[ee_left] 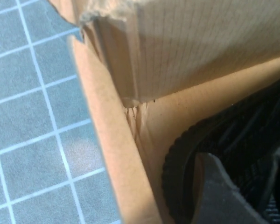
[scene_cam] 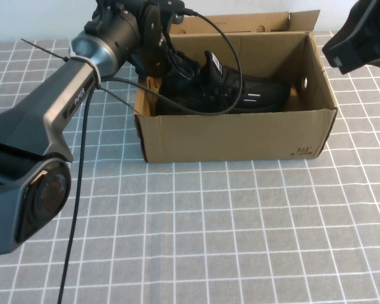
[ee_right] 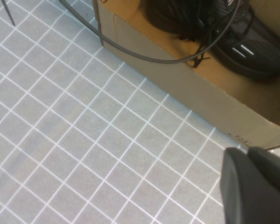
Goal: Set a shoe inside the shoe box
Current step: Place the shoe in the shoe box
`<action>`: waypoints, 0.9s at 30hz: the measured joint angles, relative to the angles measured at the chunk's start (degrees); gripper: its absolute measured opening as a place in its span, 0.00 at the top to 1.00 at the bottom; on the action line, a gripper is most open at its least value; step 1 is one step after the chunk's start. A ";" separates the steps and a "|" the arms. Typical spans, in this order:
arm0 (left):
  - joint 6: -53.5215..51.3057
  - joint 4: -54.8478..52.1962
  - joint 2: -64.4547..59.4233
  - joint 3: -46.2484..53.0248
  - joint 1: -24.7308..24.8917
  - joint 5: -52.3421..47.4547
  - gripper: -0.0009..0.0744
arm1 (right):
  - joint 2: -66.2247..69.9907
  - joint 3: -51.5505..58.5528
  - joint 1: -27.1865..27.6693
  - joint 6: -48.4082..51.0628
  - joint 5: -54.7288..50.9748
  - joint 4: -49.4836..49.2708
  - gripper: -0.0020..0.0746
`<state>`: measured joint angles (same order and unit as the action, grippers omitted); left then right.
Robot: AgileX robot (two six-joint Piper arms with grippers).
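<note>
The black mesh shoe (scene_cam: 240, 92) lies inside the brown cardboard shoe box (scene_cam: 240, 136), toe toward the box's right end, pale dashes on its side. It also shows in the right wrist view (ee_right: 242, 42). My left gripper (scene_cam: 166, 60) reaches down into the box's left end and is part open at the shoe's heel end (ee_left: 233, 140); one finger (ee_left: 219, 196) lies over the ribbed sole edge. My right gripper (scene_cam: 361, 35) hovers above the box's far right corner, shut and empty; in its own view (ee_right: 246, 156) it hangs over the table by the box's printed corner.
The box (ee_right: 210, 93) stands at the back middle of a grey tiled table (scene_cam: 209, 240). Its rear flap (scene_cam: 253, 22) stands upright. My left arm's black cable (scene_cam: 231, 57) loops over the box's opening.
</note>
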<state>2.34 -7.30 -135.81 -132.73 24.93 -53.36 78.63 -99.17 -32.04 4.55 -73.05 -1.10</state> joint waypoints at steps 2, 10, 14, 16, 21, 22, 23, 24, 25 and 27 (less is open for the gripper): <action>0.24 0.61 -0.04 0.00 0.00 0.00 0.67 | 0.00 0.00 0.00 0.10 0.00 0.00 0.98; 0.23 1.51 -0.41 0.00 0.00 0.36 0.95 | 0.00 0.00 0.00 0.10 0.00 0.00 0.98; -1.28 1.51 -0.41 0.00 0.00 0.51 0.97 | 0.00 0.00 0.00 0.10 0.00 -0.13 0.98; -2.81 1.51 -0.41 0.00 0.00 1.09 0.97 | 0.00 0.00 0.00 0.10 0.00 -0.13 0.98; -6.01 1.51 -0.77 0.00 0.00 5.82 0.98 | 0.00 0.00 0.00 0.10 0.00 -0.13 0.98; -6.15 1.51 -0.77 0.00 0.00 6.66 0.98 | 0.00 0.00 0.00 0.10 0.00 -0.13 0.98; -6.38 1.51 -0.77 0.00 0.00 7.53 0.98 | 0.00 0.00 0.00 0.10 0.00 -0.13 0.98; -6.65 1.51 -0.77 0.00 0.00 8.29 0.98 | 0.00 0.00 0.00 0.10 0.00 -0.13 0.98; -6.91 1.51 -0.77 0.00 0.00 8.81 0.98 | 0.00 0.00 0.00 0.10 0.00 -0.13 0.98; -7.55 1.51 -0.81 0.00 0.00 9.21 0.98 | 0.00 0.00 0.00 0.10 0.00 -0.13 0.98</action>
<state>-5.22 -5.80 -136.62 -132.73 24.93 -44.15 78.63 -99.17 -32.04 4.65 -73.05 -1.22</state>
